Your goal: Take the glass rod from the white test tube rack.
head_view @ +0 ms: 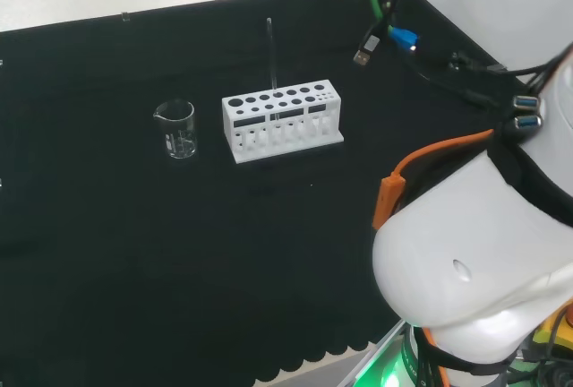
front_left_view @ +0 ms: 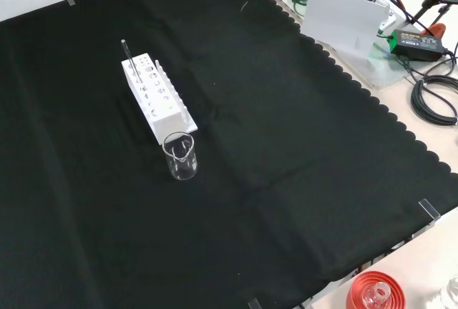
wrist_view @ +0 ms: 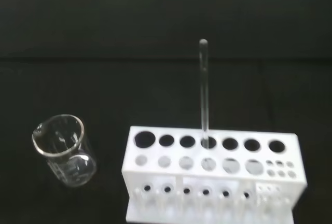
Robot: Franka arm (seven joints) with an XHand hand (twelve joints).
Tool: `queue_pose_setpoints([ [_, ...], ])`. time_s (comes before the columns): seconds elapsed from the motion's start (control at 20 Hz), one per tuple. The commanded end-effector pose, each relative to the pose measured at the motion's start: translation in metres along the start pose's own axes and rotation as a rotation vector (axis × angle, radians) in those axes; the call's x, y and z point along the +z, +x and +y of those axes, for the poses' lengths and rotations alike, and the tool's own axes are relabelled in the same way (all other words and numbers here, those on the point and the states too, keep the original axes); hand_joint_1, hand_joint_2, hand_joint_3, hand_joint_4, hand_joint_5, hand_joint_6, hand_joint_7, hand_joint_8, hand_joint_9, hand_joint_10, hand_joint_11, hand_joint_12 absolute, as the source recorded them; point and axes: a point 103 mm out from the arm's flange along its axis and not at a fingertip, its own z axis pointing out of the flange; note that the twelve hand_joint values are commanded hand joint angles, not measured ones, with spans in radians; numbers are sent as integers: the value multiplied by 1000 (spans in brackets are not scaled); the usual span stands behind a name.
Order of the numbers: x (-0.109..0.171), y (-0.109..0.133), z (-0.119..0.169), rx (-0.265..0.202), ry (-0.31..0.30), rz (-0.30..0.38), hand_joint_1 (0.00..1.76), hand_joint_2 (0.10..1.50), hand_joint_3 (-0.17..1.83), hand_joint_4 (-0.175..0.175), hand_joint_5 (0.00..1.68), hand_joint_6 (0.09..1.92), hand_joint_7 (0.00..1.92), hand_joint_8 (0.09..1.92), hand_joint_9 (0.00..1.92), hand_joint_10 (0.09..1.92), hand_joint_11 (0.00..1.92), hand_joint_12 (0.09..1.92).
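Note:
A white test tube rack (head_view: 282, 121) stands on the black cloth in the head view, with a thin clear glass rod (head_view: 270, 55) upright in one of its back-row holes. The front view shows the rack (front_left_view: 156, 98) at upper left, the rod (front_left_view: 126, 54) rising from its far end. In the wrist view the rack (wrist_view: 212, 175) is close, and the rod (wrist_view: 204, 86) stands in a middle hole of its far row.
An empty clear beaker (head_view: 176, 129) stands left of the rack in the head view, and nearer than the rack in the front view (front_left_view: 180, 156). The arm's white links (head_view: 483, 253) fill the head view's right. A red ribbed stand (front_left_view: 375, 293) sits off the cloth's near edge.

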Motion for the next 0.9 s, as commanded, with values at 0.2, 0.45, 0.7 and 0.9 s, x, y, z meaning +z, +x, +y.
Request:
queue_pose_setpoints([
  [0.2, 8, 2, 55, -119, -15, 8, 336, 899, 324, -46, 180, 87, 169, 867, 392, 917, 349, 1419],
  [0.45, 18, -1, 74, -141, 10, 9, 336, 900, 325, -48, 188, 87, 191, 874, 419, 915, 374, 1414],
  [0.7, 37, -4, 89, -175, 31, -9, 348, 903, 328, -51, 240, 87, 265, 881, 490, 884, 421, 1392],
  [0.9, 48, -10, 98, -175, 42, 4, 356, 905, 329, -53, 264, 87, 291, 884, 513, 879, 435, 1389],
])
